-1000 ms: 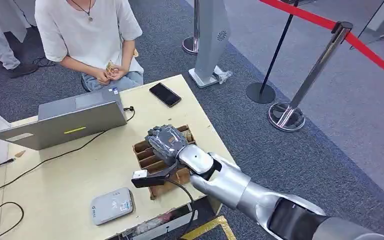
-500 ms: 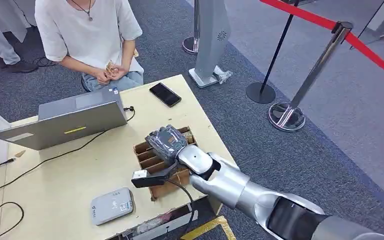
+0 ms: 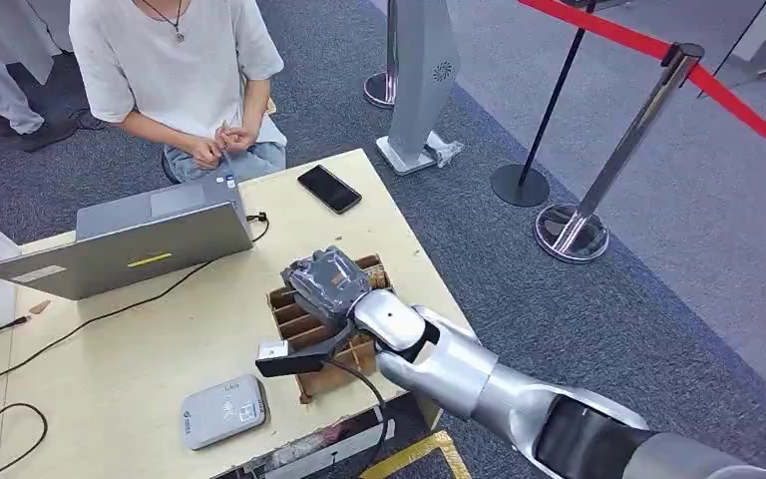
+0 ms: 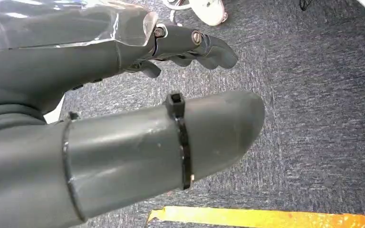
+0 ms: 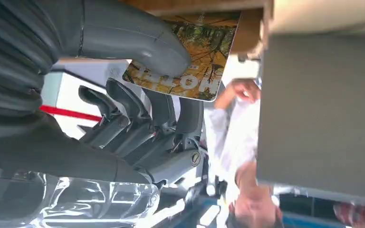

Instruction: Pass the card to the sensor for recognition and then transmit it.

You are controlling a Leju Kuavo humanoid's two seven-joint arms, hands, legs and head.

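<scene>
While the right hand (image 3: 329, 282) hovers over the slotted cardboard box (image 3: 289, 304), its thumb presses a printed card (image 5: 190, 61) against the fingers (image 5: 138, 114) — a pinch the right wrist view shows and the head view hides. The card could slip or catch on a box divider if lifted askew, well short of the grey sensor (image 3: 222, 410) left of the box. The left hand (image 4: 123, 95) hangs over carpet — fingers apart, holding nothing.

Card (image 5: 197, 57): near corner hidden under thick thumb (image 5: 138, 45) of right hand (image 3: 327, 282), far end hidden in cardboard slot; print half legible. Head view: fingers hidden beneath hand back, card grip indeterminate. Person (image 3: 175, 70) cropped at top edge.
</scene>
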